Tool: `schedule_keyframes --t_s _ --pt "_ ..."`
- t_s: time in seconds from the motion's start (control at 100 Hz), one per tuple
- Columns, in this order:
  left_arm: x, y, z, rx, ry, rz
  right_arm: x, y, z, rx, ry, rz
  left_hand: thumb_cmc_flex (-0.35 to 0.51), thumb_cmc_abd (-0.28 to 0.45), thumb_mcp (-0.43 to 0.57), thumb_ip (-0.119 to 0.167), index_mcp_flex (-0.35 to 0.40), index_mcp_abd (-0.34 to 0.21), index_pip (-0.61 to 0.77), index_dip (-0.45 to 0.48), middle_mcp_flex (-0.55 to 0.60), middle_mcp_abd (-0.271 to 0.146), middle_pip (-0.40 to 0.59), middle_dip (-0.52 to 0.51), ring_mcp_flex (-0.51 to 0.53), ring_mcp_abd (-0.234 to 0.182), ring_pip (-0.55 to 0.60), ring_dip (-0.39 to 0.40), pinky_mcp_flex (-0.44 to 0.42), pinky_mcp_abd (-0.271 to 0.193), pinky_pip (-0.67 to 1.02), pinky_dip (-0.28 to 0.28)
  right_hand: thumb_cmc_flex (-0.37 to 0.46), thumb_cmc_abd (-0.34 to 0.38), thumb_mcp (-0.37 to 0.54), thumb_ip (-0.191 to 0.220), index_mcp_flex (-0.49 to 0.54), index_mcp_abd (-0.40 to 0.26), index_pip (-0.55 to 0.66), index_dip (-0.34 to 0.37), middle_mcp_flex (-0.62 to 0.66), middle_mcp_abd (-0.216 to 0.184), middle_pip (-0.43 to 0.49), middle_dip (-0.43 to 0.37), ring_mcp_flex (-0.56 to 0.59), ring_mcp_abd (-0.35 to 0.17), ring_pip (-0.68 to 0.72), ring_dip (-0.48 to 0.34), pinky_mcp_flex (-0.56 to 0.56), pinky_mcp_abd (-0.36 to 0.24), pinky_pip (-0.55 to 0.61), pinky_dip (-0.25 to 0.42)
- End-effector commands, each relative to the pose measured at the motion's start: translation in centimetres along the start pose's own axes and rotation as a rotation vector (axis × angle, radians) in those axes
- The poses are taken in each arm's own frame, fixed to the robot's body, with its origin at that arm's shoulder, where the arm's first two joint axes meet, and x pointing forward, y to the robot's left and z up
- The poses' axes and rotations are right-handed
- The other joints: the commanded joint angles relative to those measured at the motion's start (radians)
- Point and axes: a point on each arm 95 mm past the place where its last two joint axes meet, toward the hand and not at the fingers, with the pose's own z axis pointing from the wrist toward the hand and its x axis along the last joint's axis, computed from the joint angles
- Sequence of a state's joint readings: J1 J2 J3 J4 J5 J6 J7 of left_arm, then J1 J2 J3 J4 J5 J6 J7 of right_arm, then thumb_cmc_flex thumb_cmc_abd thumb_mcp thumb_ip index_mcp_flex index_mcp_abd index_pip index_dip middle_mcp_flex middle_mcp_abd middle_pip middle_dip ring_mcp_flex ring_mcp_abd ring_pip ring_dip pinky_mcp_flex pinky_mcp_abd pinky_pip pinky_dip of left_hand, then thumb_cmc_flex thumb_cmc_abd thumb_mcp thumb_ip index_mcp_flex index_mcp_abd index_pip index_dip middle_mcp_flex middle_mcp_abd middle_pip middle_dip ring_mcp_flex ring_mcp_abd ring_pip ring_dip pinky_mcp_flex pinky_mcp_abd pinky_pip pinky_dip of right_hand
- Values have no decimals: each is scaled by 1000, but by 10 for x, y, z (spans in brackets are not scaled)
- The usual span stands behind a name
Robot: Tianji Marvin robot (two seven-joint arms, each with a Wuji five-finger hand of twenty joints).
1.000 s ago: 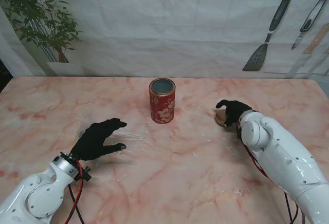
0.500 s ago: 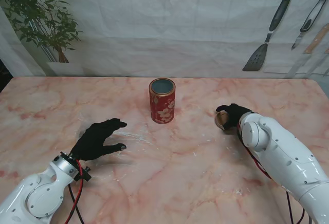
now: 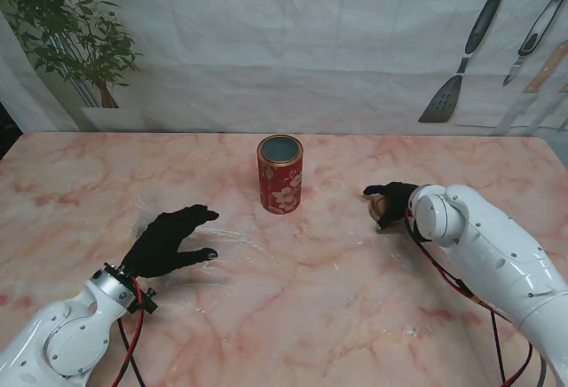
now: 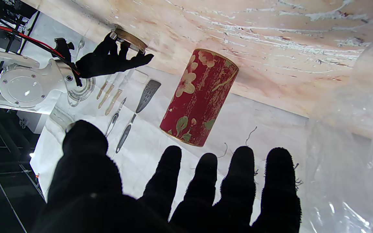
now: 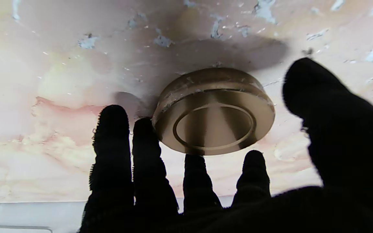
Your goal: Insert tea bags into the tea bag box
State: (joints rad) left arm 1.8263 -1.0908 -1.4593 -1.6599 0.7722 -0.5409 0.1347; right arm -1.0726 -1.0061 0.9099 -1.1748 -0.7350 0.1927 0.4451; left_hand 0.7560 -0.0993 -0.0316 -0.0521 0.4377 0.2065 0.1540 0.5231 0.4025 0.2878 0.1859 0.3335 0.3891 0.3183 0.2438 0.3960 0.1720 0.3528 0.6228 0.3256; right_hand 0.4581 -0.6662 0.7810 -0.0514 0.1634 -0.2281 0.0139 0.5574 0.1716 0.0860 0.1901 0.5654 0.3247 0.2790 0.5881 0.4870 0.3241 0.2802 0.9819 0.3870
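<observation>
On the left, the left hand (image 3: 169, 241) rests on the pink marble table (image 3: 293, 316) exactly as it did a second ago, its fingers (image 4: 238, 181) spread and holding nothing; a clear plastic film (image 4: 351, 145) lies just beside it in the left wrist view, and I cannot tell if tea bags are inside. In the middle, the tea bag box (image 3: 280, 174), a red tin with flowers, stands upright with its mouth open and has not moved. On the right is the only change: the right hand (image 3: 392, 202) has turned a little and shifted left toward the tin over the round gold lid (image 5: 213, 111), which lies flat on the table. Its fingers (image 5: 112, 145) are spread around the lid and do not pinch it. I judge that the lid is just put aside, so the box is ready, but no tea bag is in it yet.
</observation>
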Motion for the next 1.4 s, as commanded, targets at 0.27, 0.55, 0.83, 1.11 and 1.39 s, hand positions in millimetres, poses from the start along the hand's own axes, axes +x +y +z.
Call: schedule_keyframes --t_s 0.27,0.55,0.83,1.11,1.39 --pt "1 1 1 -3 7 -2 1 -48 12 67 -35 -72 25 24 8 24 17 -21 4 9 -2 -24 3 -4 20 -29 -8 13 3 -28 38 16 268 -85 267 -15 -43 28 233 56 -15 -32 242 37 149 -215 80 -21 184 -240 46 -74" --pt "1 0 1 -3 8 -3 0 -65 22 72 -42 -47 23 25 8 23 16 -23 4 9 -3 -23 3 -4 21 -27 -8 13 2 -27 38 16 544 -227 520 -182 -57 -20 723 -189 0 -125 586 -28 303 -229 155 -16 282 -270 297 -400" --pt "1 1 1 3 10 -7 0 -77 25 117 -22 -54 25 32 7 22 16 -22 5 9 -4 -24 2 -4 20 -27 -8 13 2 -25 38 16 307 -68 310 4 -56 16 666 -227 0 -102 503 -56 242 -221 128 -13 298 -270 66 -79" --pt "1 1 1 3 13 -12 -1 -92 34 -4 -28 -47 25 33 7 23 15 -25 5 9 -3 -24 3 -4 21 -29 -8 14 3 -26 40 17 593 -294 619 -218 201 40 837 -242 285 -176 652 -39 487 -272 178 -32 395 -342 375 -392" --pt "1 2 1 -1 13 -12 -4 -82 32 -100 -26 25 25 33 7 23 18 -23 6 10 -4 -25 2 -4 21 -28 -8 14 3 -27 40 17 600 -296 643 -226 311 51 826 -240 393 -164 669 -25 548 -292 211 -21 424 -343 408 -310"
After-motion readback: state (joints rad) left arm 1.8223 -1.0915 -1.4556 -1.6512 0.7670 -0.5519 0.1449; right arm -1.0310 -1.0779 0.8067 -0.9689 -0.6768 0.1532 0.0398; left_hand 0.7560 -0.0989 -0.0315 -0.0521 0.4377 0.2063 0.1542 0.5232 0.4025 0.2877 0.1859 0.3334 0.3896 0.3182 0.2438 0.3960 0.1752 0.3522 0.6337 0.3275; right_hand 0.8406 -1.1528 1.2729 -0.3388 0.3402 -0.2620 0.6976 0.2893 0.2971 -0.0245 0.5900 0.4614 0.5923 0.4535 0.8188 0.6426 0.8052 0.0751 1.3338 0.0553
